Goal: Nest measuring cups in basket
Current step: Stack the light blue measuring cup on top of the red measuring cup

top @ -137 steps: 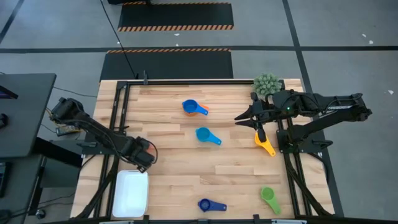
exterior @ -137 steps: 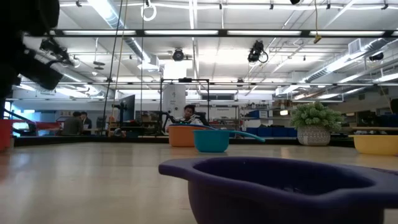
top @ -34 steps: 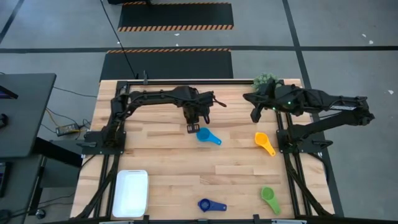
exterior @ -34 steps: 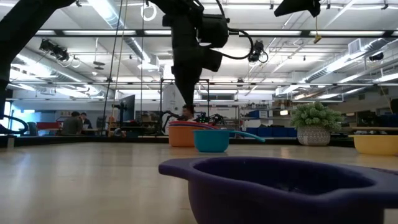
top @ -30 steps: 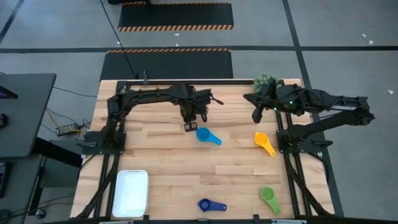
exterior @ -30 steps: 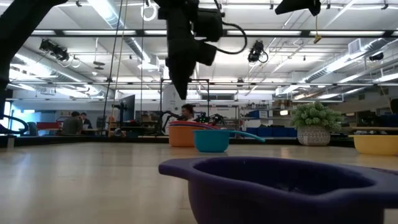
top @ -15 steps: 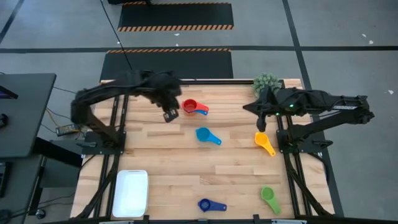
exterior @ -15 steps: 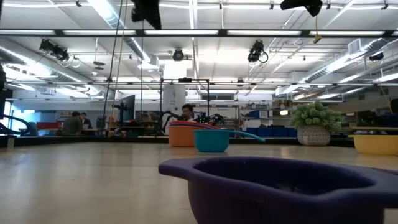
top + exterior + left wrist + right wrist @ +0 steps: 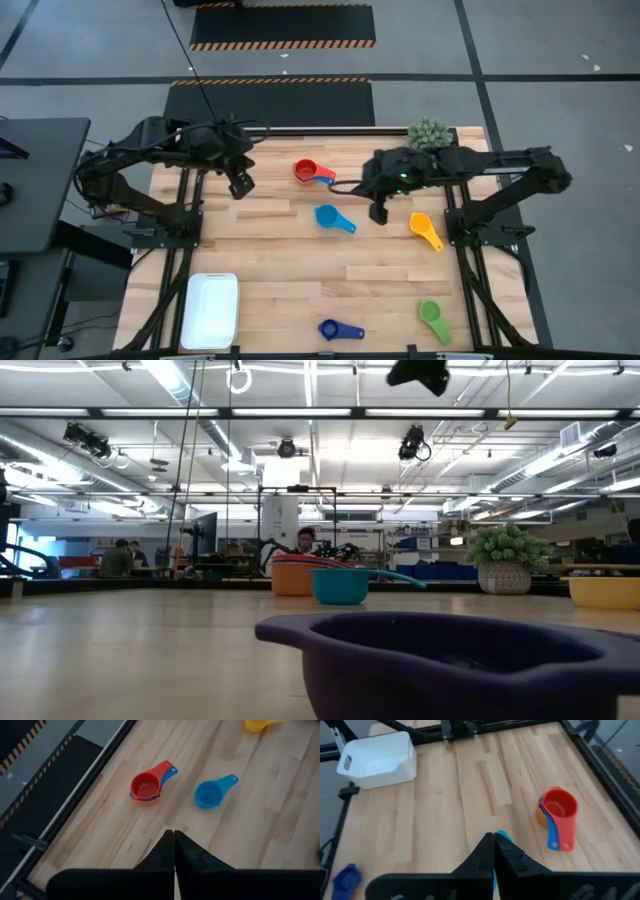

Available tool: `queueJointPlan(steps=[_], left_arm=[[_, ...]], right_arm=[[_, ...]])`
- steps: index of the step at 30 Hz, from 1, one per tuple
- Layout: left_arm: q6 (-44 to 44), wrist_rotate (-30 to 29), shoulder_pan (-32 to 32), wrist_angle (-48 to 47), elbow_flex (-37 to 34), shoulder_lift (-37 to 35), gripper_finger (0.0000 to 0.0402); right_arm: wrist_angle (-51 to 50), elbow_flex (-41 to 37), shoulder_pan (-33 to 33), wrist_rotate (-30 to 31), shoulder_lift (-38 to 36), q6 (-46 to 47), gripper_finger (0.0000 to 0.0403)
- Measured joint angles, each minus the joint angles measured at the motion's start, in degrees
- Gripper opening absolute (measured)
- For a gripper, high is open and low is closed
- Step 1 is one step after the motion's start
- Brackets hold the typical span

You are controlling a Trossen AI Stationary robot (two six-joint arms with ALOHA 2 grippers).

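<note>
The left end effector (image 9: 240, 186) hangs above the far left part of the light wooden tabletop (image 9: 270, 270), its two dark fingers (image 9: 167, 851) pressed together with nothing between them. The right end effector (image 9: 379, 212) hovers over the middle of the tabletop, just beside the light blue plastic measuring cup (image 9: 329, 217), and its fingers (image 9: 492, 851) are likewise closed on nothing.

A red plastic measuring cup (image 9: 305, 170) sits nested on top of a blue and an orange one near the far edge, between the two end effectors. The yellow plastic measuring cup (image 9: 423, 229) lies to the right of the light blue one. The green plastic measuring cup (image 9: 434, 318) and the navy plastic measuring cup (image 9: 335, 329) lie near the front edge, well apart. The shallow white rectangular plastic basket (image 9: 210, 310) stands at the front left corner, holding no cups. A small green spiky potted plant (image 9: 429, 133) stands at the far right corner.
</note>
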Motion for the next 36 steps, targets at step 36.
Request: queueJointPlan(steps=[36], left_arm=[[2.9,-0.3,-4.7,-8.9,0.0,-4.4,0.0002]], right_arm=[[-7.0,10.3,-8.3,-5.1,36.6,10.5,0.0148]])
